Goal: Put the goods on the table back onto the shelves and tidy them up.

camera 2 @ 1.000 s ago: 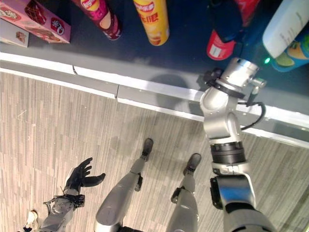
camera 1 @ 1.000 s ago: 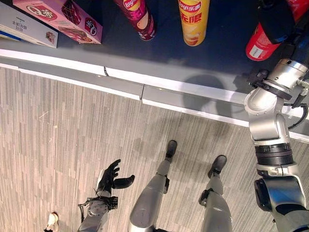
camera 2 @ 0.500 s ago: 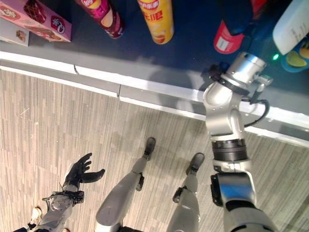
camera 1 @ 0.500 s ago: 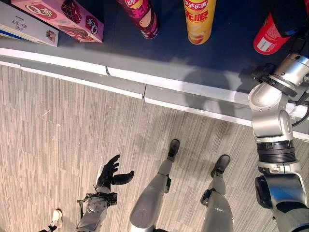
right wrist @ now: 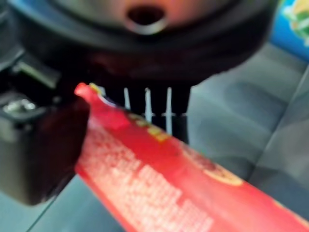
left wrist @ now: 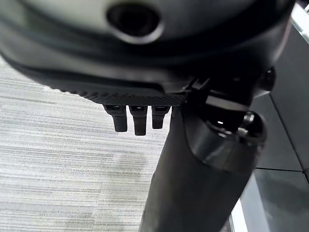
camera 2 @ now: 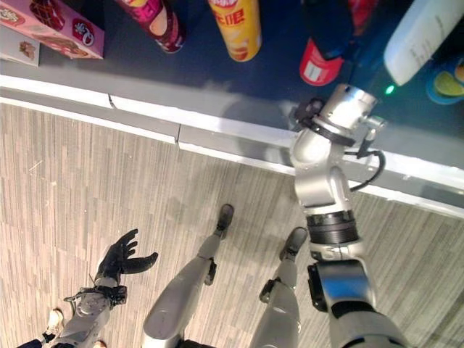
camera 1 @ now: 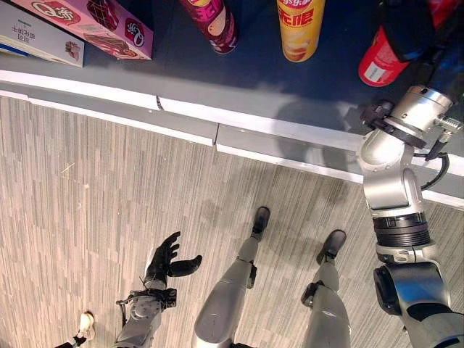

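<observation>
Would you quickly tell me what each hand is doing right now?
Left hand: open, holding nothing, low over the floor.
Right hand: shut on the red cylindrical snack can.

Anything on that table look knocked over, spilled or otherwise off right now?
Nothing looks spilled or damaged. The yellow can and dark red can stand apart on the dark table, and the pink box lies at its left end. The right hand grips the red can; the left hand hangs open over the floor.

A: Red can (camera 1: 382, 56)? 
B: Tall tube, tilted, in the right hand (camera 1: 407, 27), fingers (right wrist: 145, 104) wrapped round it.

A: Others? 
B: Yellow can (camera 1: 299, 27), maroon can (camera 1: 214, 25), pink box (camera 1: 90, 27), all on the dark tabletop (camera 1: 145, 69).
</observation>
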### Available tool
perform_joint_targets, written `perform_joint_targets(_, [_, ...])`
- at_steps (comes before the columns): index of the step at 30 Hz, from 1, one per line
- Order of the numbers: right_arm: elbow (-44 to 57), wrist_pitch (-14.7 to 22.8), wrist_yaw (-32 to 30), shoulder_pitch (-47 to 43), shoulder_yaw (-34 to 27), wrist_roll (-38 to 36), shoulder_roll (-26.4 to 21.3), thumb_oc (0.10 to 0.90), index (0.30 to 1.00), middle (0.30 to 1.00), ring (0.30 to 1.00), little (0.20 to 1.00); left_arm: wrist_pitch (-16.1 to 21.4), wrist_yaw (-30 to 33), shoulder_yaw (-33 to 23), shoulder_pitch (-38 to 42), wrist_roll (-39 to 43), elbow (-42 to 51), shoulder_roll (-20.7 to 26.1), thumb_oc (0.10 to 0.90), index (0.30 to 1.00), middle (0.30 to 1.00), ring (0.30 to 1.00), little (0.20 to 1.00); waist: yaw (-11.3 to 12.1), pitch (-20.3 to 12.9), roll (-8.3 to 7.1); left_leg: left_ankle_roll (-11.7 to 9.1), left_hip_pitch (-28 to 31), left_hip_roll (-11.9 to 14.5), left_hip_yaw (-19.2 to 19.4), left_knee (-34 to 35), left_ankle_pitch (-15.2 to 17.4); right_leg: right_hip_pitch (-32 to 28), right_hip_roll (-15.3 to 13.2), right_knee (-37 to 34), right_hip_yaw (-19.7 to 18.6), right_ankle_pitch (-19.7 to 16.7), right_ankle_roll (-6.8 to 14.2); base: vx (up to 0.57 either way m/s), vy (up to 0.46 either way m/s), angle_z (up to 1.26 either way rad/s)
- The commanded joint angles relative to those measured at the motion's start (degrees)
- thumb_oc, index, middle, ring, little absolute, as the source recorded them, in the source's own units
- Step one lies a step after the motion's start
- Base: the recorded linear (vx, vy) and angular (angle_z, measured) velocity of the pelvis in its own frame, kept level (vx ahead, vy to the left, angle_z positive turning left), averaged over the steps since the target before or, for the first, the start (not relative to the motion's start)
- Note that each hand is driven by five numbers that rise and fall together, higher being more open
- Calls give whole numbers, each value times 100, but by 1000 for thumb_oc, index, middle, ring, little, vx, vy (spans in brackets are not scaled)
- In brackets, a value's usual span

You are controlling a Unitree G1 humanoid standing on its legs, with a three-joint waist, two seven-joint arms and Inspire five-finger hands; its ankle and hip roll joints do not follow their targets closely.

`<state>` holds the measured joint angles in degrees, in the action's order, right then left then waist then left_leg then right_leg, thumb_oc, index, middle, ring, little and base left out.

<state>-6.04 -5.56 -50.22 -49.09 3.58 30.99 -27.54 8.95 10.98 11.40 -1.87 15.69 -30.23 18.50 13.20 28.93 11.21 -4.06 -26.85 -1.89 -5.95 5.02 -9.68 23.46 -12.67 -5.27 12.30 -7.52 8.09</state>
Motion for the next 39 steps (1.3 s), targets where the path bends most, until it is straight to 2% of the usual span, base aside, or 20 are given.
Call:
perform_joint_targets(1, [1013,458,-226,-471,100,266,-543,400,300,300,300,300,179,326,205,-398,101,337,332,800,900,900,900,900,-109,86,497,-106,-377,232,-196,-688,662,-45,-618,1050,-51,763,403,0,0,0])
perform_joint_targets(21, [721,334,-379,-591,44,182,-801,400,300,300,300,300,169,324,219,-352,59,291,331,800,900,900,900,900,-154,86,452,-122,-296,250,-159,-613,648,-67,-616,1009,-71,735,419,0,0,0])
perform_joint_targets(27, [745,373,-347,-561,75,148,-748,400,300,300,300,300,160,311,224,-341,52,285,346,800,900,900,900,900,-159,86,436,-121,-307,249,-167,-642,661,-61,-608,1026,-83,745,413,-8,1,0])
perform_joint_targets(28, [752,379,-333,-567,85,133,-741,660,691,691,691,691,155,317,216,-343,60,296,354,800,900,900,900,900,-160,86,438,-116,-338,247,-172,-664,631,-34,-608,1029,-86,710,410,-45,7,0])
perform_joint_targets(29, [752,379,-339,-561,86,133,-739,776,865,865,865,865,153,324,214,-347,60,300,356,800,900,900,900,900,-161,86,437,-115,-342,248,-173,-671,636,-31,-608,1034,-89,714,408,0,0,0])
perform_joint_targets(30, [755,383,-345,-560,91,134,-738,800,900,900,900,900,153,327,219,-353,57,296,358,800,900,900,900,900,-160,86,432,-119,-315,252,-170,-680,676,-51,-608,1052,-94,759,406,0,0,0])
perform_joint_targets(39, [737,408,-357,-455,115,89,-645,800,900,900,900,900,143,326,272,-322,63,252,363,800,900,900,900,900,-185,85,391,-114,-307,262,-124,-857,754,-87,-613,1098,-108,749,401,-13,1,0])
